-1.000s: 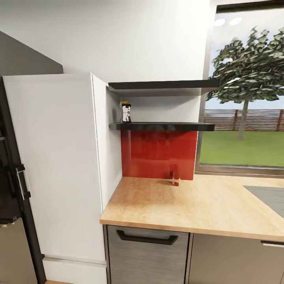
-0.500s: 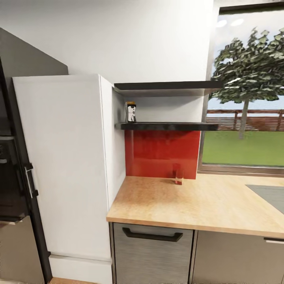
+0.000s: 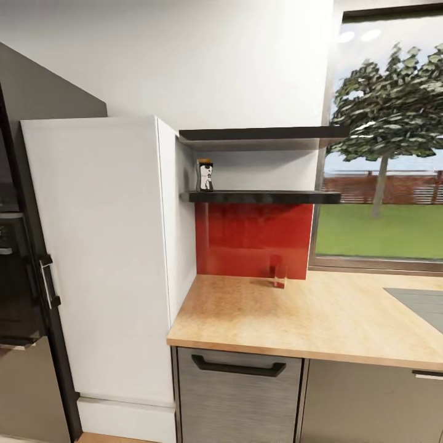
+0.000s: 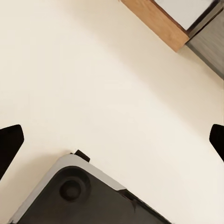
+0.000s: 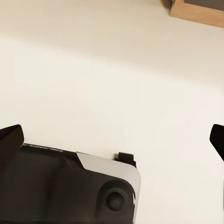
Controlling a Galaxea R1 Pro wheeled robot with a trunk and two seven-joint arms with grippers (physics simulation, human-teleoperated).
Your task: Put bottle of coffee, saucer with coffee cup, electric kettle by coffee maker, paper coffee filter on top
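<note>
Nearest, the left gripper [image 4: 112, 140] and right gripper [image 5: 112, 137] hang over pale floor beside the robot's base, jaws spread wide, holding nothing. Beyond them the kitchen countertop [image 3: 295, 320] carries none of the station's items in this stretch, just a small reddish glass [image 3: 278, 275] by the red backsplash. Farther up, the bottle of coffee [image 3: 205, 175] waits on the left end of the dark shelf [image 3: 261, 197]. Judging from this, every placement seems left to do.
</note>
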